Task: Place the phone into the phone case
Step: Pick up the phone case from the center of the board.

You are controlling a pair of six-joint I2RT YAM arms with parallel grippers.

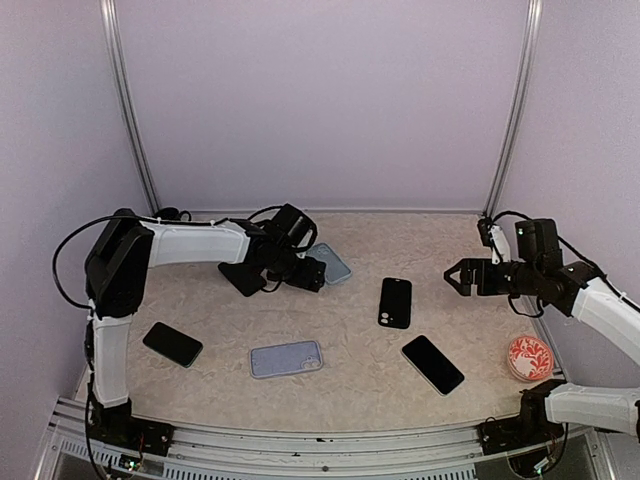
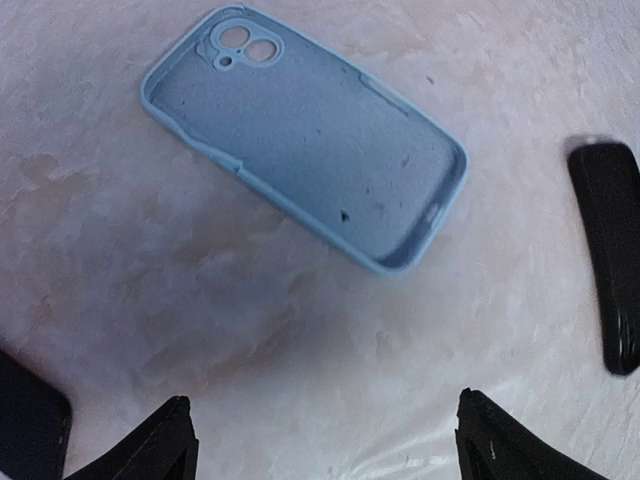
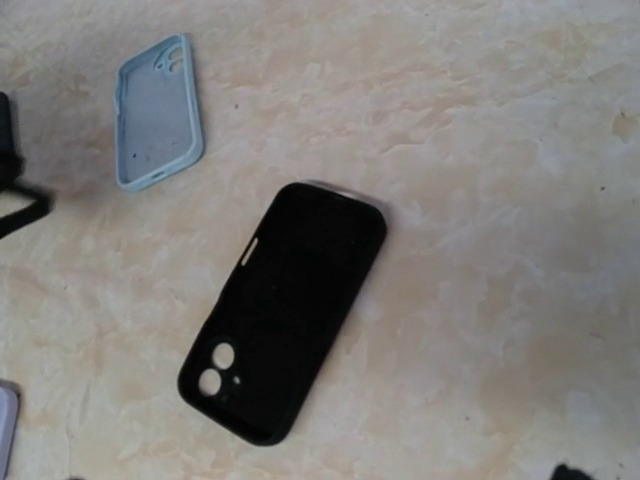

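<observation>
An empty light blue phone case lies open side up at the back centre of the table. It also shows in the top view and in the right wrist view. My left gripper is open and empty, just short of this case and over bare table. A black phone case lies at mid table, and shows in the middle of the right wrist view. A black phone lies front right, a second black phone front left, and a pale blue phone case front centre. My right gripper is open and empty, held above the table to the right of the black case.
A red and white dish sits at the right edge. Frame posts stand at the back corners in front of the pale walls. A black edge shows at the right of the left wrist view.
</observation>
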